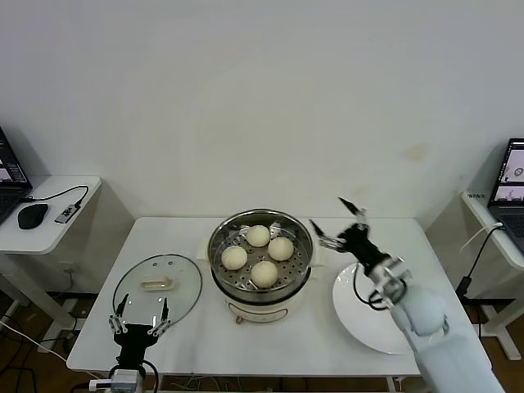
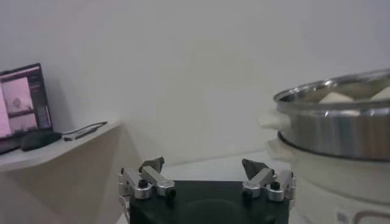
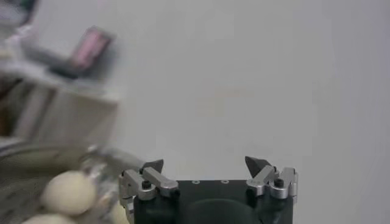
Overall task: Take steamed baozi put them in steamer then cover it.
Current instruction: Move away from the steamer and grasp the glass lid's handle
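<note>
The steel steamer (image 1: pixel 260 282) stands mid-table with several cream-white baozi (image 1: pixel 258 236) lying on its perforated tray. The glass cover (image 1: pixel 157 284) with its cream handle lies flat on the table to the steamer's left. My left gripper (image 1: pixel 141 308) is open and empty, low at the table's front edge just below the cover. My right gripper (image 1: pixel 336 219) is open and empty, raised beside the steamer's right rim. The left wrist view shows the steamer's side (image 2: pixel 341 131) with baozi tops (image 2: pixel 336 97) above the rim. The right wrist view shows baozi (image 3: pixel 68 192) beside the open gripper (image 3: pixel 204 164).
A flat white plate (image 1: pixel 372 321) lies on the table right of the steamer, partly under my right arm. Side desks stand at left with a mouse (image 1: pixel 33 215) and laptop, and at right with a laptop (image 1: pixel 509 184). A white wall is behind.
</note>
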Motion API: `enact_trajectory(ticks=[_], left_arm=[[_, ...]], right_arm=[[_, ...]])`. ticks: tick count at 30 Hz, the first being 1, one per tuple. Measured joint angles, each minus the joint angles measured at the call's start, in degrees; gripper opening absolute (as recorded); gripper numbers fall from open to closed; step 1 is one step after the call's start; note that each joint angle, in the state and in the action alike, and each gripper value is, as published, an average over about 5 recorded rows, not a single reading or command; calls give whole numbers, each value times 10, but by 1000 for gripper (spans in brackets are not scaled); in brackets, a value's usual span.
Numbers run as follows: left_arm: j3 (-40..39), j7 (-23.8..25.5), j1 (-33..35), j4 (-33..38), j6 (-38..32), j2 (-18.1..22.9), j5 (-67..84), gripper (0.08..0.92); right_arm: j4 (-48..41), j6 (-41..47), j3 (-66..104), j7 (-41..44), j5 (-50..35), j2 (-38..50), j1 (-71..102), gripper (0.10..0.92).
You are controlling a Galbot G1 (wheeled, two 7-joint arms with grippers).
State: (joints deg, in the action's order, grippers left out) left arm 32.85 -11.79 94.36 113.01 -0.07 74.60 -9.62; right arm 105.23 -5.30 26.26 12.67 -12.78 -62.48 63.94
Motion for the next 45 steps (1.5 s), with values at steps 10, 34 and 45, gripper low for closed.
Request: enact_trajectory(ticks=[10, 34, 45], left_arm=[[39, 15, -15, -74, -6, -70, -247, 823], [-24, 30, -211, -293, -65, -153, -565, 823], [-55, 30, -278, -357, -71, -148, -589, 823]], right_arm=[[42, -6, 185, -45, 23, -104, 148, 823], [75, -31, 353, -104, 48, -214, 268, 823], [77, -36, 373, -107, 51, -229, 283, 823]])
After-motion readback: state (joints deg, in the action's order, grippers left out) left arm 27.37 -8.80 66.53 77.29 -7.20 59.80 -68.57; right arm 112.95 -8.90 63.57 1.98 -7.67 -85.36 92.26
